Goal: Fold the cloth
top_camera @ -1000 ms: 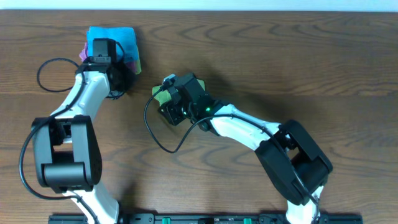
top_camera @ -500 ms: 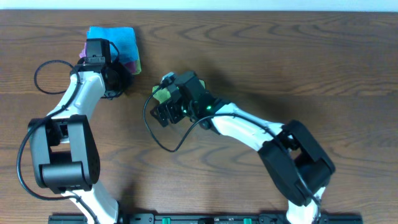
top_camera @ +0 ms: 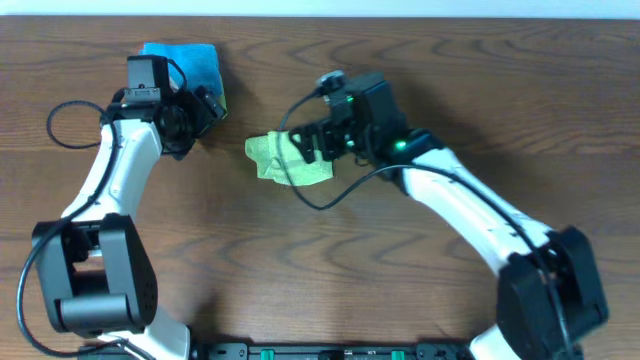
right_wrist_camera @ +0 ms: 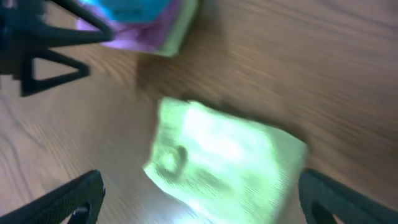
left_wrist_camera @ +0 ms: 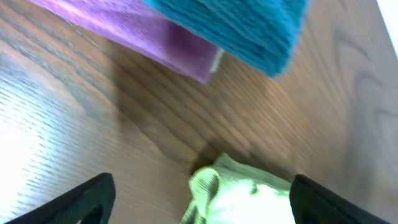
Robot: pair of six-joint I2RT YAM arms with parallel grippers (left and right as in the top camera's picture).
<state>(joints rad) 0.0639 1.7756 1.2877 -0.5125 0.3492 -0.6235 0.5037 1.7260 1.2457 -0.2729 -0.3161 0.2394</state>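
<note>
The cloth, lime green and folded into a small wad, lies on the wooden table left of centre. My right gripper hovers open over its right edge. In the right wrist view the cloth fills the gap between the spread fingers of the right gripper, untouched by them. My left gripper stands open beside the blue cloth, up and to the left of the green cloth. The left wrist view shows the cloth low between the wide-apart tips of the left gripper.
A bright blue folded cloth lies on a purple folded cloth at the back left, close to the left gripper. A black cable loops beside the left arm. The table's far edge runs along the top.
Both grippers have opened. The right gripper let go of the green cloth and drew back to the right, uncovering it. The left arm shifted slightly left and back.
</note>
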